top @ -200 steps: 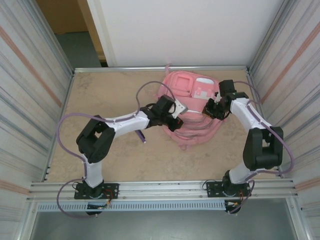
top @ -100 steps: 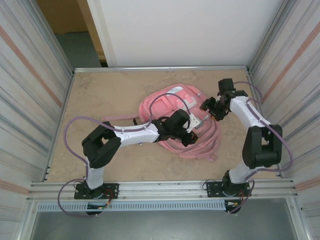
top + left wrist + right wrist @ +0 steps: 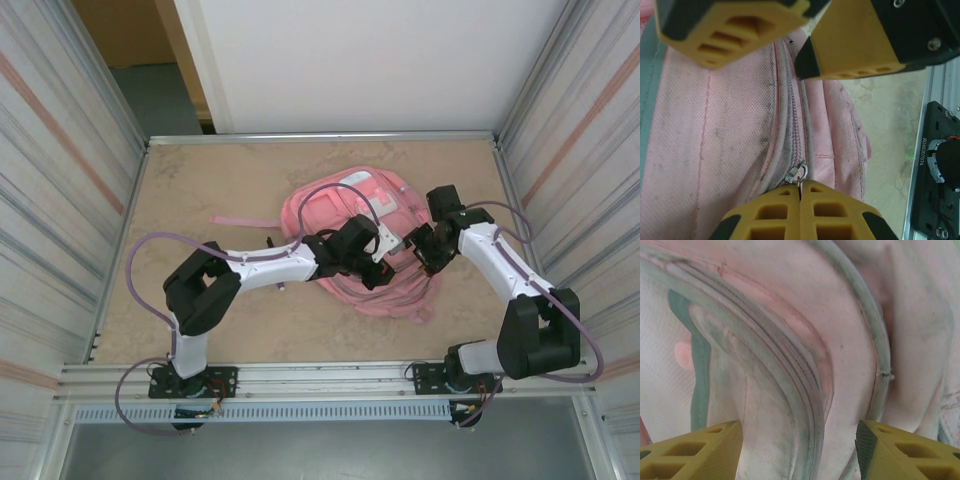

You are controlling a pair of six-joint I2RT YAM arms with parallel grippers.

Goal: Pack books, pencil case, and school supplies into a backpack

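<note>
Top external: one backpack (image 3: 330, 205) beneath left pincer (image 3: 378, 263) and right pincer (image 3: 420, 250).

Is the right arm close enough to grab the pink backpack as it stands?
Probably yes: the right gripper hangs open right over the backpack, with pink fabric in its gap and nothing in between.

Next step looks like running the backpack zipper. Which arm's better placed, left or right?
Left. The left hand is shut on the zipper pull, so it likely only needs to drag it along. The right hand is open over the backpack, gripping nothing.
</note>
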